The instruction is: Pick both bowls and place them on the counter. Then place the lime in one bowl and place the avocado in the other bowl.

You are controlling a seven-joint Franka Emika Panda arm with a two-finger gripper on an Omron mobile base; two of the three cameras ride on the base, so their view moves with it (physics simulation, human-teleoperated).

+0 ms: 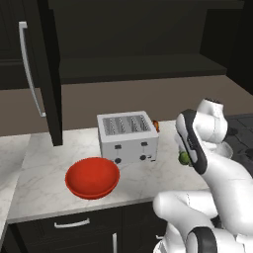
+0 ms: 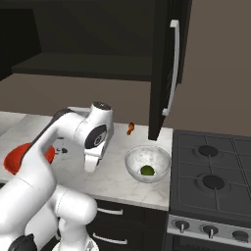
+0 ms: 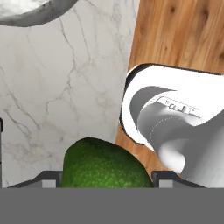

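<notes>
Bowls: we count 2 on the counter (image 1: 44, 163), so that part looks done. The red bowl (image 1: 92, 177) sits at centre-left of the left base view, just in front of the toaster (image 1: 127, 136). The white bowl (image 2: 147, 163) sits at centre-right of the right base view, close to the stove (image 2: 215, 176).

Lime: there it is, a small green fruit (image 2: 147, 170) lying inside the white bowl. We call that step finished.

Avocado: the avocado (image 3: 105, 165) shows at bottom centre of the hand view, dark green and pebbly, sitting between the fingertips (image 3: 50, 178). In the left base view we catch a bit of green at the right, by the arm's wrist (image 1: 184, 158).

Gripper: the gripper (image 3: 105, 180) has its fingers set wide, one on each side of the avocado. It looks clamped on the fruit, with marble counter beneath and the white bowl's rim at the upper left of the hand view.

Red bowl contents: nothing in it that we can see.

Progress: by our reckoning 3 of 4 placements are done, and the 4th is in hand.

Left to do: carry the avocado across to the red bowl, well apart from the white one, and let it go there.

Watch out: the fruit is rounded, so it could roll in the shallow bowl.
</notes>
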